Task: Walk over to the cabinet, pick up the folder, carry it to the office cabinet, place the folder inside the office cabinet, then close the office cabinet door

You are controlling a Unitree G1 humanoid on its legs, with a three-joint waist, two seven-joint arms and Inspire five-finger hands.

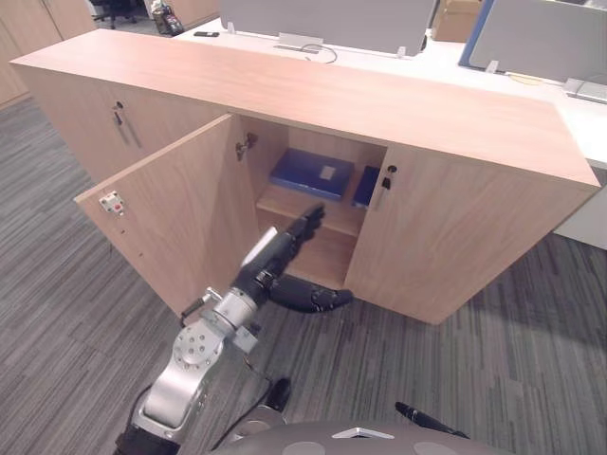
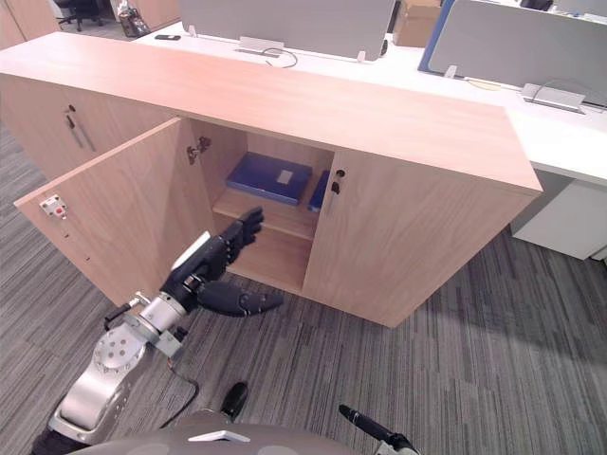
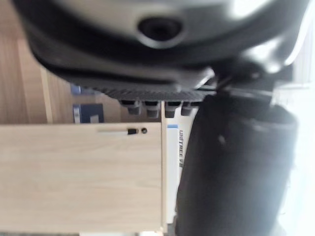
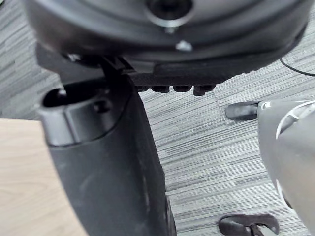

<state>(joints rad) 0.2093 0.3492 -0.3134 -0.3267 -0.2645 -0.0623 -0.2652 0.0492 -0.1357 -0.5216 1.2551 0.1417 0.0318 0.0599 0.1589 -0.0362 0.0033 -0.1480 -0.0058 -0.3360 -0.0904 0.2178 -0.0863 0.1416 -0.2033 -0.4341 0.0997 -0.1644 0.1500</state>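
Note:
A blue folder (image 1: 311, 173) with a white label lies flat on the upper shelf inside the open wooden office cabinet (image 1: 446, 227). The left wrist view catches the folder (image 3: 89, 113) past the fingertips. My left hand (image 1: 283, 252) is stretched out low in front of the opening, fingers straight toward the shelf and thumb spread sideways. It holds nothing and stays short of the folder. The cabinet's left door (image 1: 161, 213) swings wide open toward me. My right hand (image 4: 108, 162) hangs low over the carpet at my side, fingers relaxed and empty.
A second blue item (image 1: 366, 186) stands beside the folder, partly behind the closed right door (image 1: 455, 237) with its key (image 1: 387, 176). A white desk (image 1: 493, 76) with grey dividers runs behind the cabinet. Grey carpet (image 1: 531, 341) spreads in front.

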